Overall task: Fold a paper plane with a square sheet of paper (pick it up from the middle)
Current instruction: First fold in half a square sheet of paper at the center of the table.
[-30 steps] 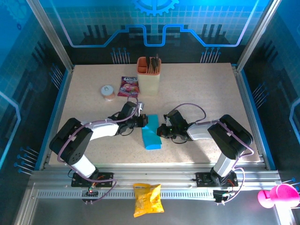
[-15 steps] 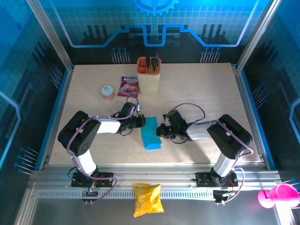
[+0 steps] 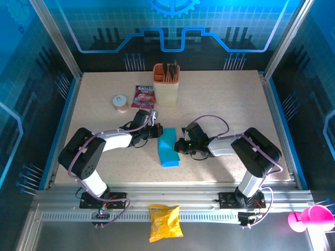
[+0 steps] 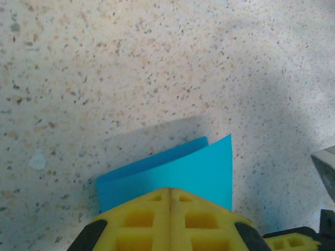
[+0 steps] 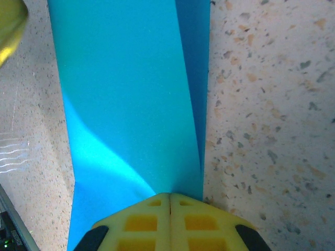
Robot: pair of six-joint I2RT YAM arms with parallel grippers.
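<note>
The left pincer [image 3: 157, 132] is closed tight, its yellow tips [image 4: 170, 191] meeting on the 11 o'clock corner of the square sheet of paper [image 3: 168, 150]. The right pincer [image 3: 179, 146] is equally closed and rests on the sheet's 3 o'clock edge. The left one clamps the sheet between its fingers. The sheet lies folded into a narrow blue strip at the middle of the table [image 3: 225, 99], with a beige cup [image 3: 166, 86] at its 12 o'clock.

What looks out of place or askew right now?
The yellow snack bag lies off the table, on the metal frame at the near edge. The folded blue paper has layers that don't line up at one end.
</note>
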